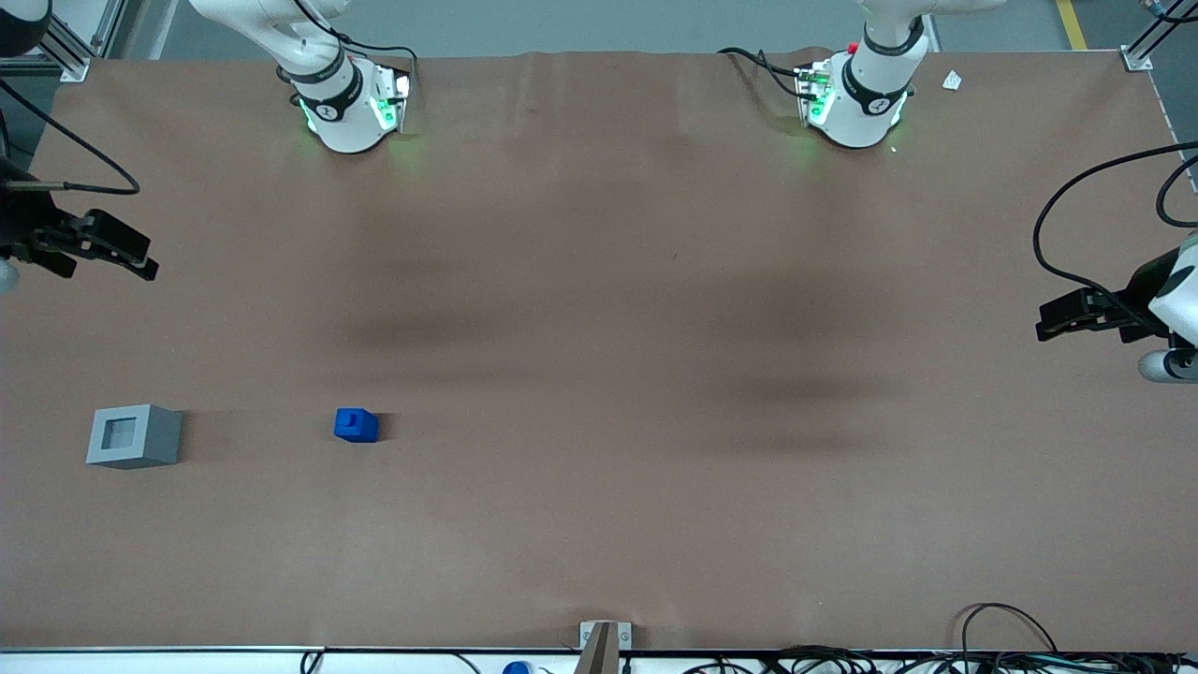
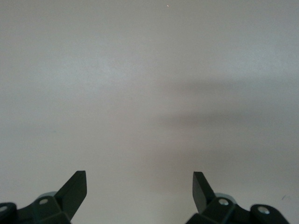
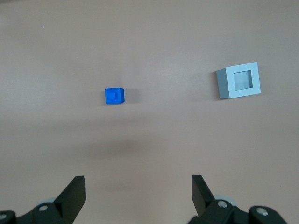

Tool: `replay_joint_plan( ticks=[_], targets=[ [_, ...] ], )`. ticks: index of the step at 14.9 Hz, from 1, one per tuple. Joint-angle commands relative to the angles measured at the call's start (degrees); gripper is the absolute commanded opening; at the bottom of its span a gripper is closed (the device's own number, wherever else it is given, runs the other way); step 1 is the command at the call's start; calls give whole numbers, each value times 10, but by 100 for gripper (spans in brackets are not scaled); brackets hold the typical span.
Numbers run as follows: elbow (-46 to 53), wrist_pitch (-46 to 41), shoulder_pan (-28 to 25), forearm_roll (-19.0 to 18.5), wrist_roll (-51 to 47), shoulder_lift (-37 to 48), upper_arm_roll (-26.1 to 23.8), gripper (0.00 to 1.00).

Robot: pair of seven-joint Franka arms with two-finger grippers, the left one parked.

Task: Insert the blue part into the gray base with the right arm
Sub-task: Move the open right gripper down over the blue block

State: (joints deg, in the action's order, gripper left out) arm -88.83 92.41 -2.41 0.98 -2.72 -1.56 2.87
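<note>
Currently, no legible brand, label or writing shows on any item. The right arm's pincer (image 3: 138,189) hangs raised above the brown surface (image 1: 599,524) at the working arm's end, fingers spread wide, holding nothing. The blue part (image 1: 356,425) rests on the surface, stub upward, well apart from the pincer and nearer the front camera. The gray base (image 1: 134,436) sits recess-up, apart from the blue part, closer to the working arm's end.
</note>
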Motion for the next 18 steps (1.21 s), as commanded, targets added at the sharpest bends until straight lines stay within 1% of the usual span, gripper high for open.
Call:
replay_joint_plan(
  ticks=[1,8,11,16,18],
  targets=[
    [-11,16,-2,0,-11,-13,-1,100],
    [-12,65,-28,3,-15,-66,-2,100],
    [-12,94,-30,33,-14,-95,-1,100],
    [-15,142,-38,35,-17,-155,-1,100],
    [-16,160,-37,36,-35,-177,-1,100]
  ],
)
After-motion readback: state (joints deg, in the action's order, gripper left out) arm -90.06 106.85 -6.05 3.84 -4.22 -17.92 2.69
